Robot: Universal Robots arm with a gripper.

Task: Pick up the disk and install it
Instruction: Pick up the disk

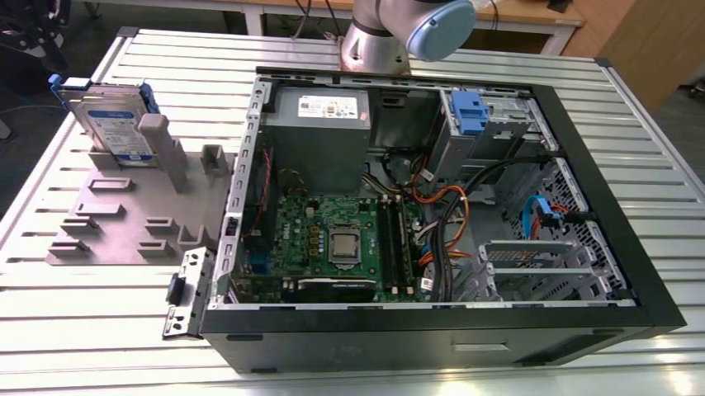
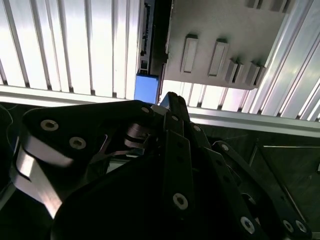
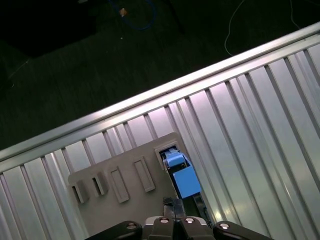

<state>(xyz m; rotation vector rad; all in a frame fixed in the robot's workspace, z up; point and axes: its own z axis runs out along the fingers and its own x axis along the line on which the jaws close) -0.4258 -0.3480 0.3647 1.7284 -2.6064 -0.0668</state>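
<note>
Your claw (image 3: 172, 204) is closed, its black fingertips pressed together with nothing between them. It hangs near the edge strip of the ribbed aluminium table (image 1: 99, 318). In the first wrist view, its tip lies just beside the blue end of the carrier.

The flat silver-grey hard disk with a white-and-blue label and a blue plastic carrier (image 1: 111, 124) has not been picked up. It stands on edge in a slot of the grey moulded fixture plate (image 1: 121, 223), at the end of the plate nearest a corner of the table. That corner is the far one on the exterior view's left. The claw is a little higher than the top of the disk.

The main risk, as I judge it:
- **Closed fingers:** if they come down like this, they would strike the top of the carrier instead of straddling it. That could tip the disk or jam it in its slot.
- **Grey upright post (image 1: 154, 136):** it stands just beside the disk, so a spread finger could catch on it.
- **Carrier end tabs:** they look thin and springy, so a grip on them alone may slip or twist.

The open black computer case (image 1: 617, 247) sits in the middle of the table. Loose orange and black cables (image 1: 441, 206) cross its interior near the drive bays and could snag a carried disk.
</note>
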